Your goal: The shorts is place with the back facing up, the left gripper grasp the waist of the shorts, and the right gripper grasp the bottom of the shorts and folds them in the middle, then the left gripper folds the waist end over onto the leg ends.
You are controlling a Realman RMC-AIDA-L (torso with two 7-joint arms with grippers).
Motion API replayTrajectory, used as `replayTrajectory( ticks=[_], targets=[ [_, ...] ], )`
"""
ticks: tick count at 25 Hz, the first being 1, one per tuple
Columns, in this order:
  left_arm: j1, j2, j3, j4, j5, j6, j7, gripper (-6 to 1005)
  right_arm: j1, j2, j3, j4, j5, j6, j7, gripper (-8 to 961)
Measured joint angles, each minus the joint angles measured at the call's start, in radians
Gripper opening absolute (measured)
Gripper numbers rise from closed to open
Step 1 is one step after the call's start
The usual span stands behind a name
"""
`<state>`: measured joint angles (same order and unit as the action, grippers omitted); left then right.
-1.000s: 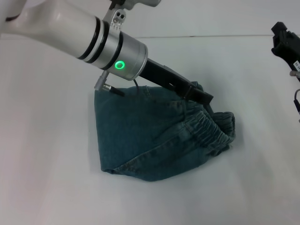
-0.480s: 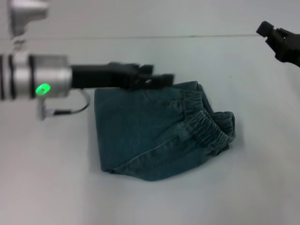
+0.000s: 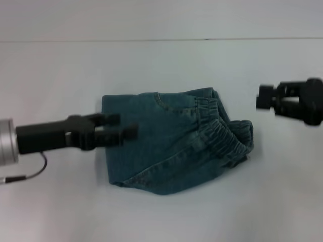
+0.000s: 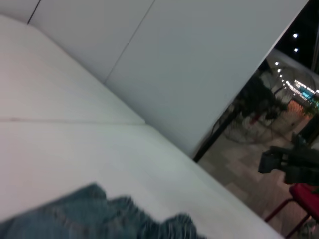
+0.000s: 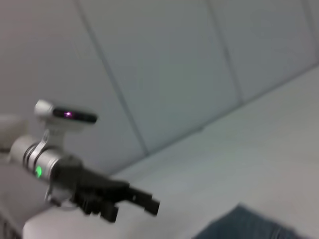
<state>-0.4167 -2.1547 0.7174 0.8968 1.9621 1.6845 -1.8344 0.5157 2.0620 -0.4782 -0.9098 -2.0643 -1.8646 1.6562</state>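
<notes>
The shorts lie folded at frame centre, waist puckered toward the right. The left gripper hovers at their left edge holding nothing, fingers wide open; the right gripper hangs clear, finger state unreadable. Withdrawing without snagging denim matters.

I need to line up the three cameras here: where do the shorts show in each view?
Head view: the shorts lie folded mid-table, between the two grippers.
Left wrist view: only a denim edge at the bottom.
Right wrist view: a denim corner at the bottom edge.
Shared landmark: the white table under the denim.
</notes>
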Motion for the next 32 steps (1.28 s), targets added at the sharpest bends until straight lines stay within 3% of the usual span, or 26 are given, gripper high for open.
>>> replayTrajectory(
  ticks=[7,12,15,32],
  targets=[
    [0.028,-0.005,-0.015,0.005,0.069,0.017,0.007,936,-0.009,-0.001,0.001,-0.019,-0.129,-0.029,-0.027,398],
    [0.03,-0.007,-0.026,0.005,0.081,0.018,0.014,936,-0.013,0.002,0.003,-0.015,-0.167,-0.015,-0.062,647],
    [0.031,-0.006,-0.033,0.005,0.083,0.019,0.014,936,-0.016,0.003,0.001,-0.013,-0.168,0.0,-0.063,867],
    [0.035,-0.007,-0.033,-0.003,0.086,0.047,0.006,936,-0.027,0.009,-0.004,-0.002,-0.176,0.024,-0.072,885]
  ],
)
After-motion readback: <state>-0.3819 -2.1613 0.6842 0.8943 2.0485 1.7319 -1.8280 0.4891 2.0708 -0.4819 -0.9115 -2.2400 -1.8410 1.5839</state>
